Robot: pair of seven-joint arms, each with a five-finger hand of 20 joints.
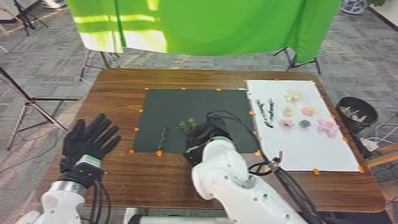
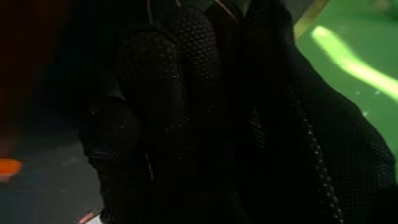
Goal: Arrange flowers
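Head view: right hand (image 1: 204,139) beside a leafy green sprig (image 1: 187,125) on the dark mat (image 1: 182,102)

The right hand is over the near right part of the mat, close against the sprig; whether it is apart, together or clamped on the sprig, I cannot tell. To the left of the sprig, a slim green stem (image 1: 163,139) lies on the near left part of the mat, pointing near to far. On the white sheet (image 1: 293,155) to the right, dark twigs (image 1: 267,112) lie along the left side of its far half. To their right are a cream flower (image 1: 293,96), farthest off, a small peach flower (image 1: 308,110), a round grey-green piece (image 1: 305,123) and a pink flower (image 1: 328,128) near the right edge. The left hand (image 1: 87,142) is over the table (image 1: 115,100), left of the mat, its fingers spread apart and holding nothing. Green cloth (image 1: 204,25) hangs beyond the far edge.
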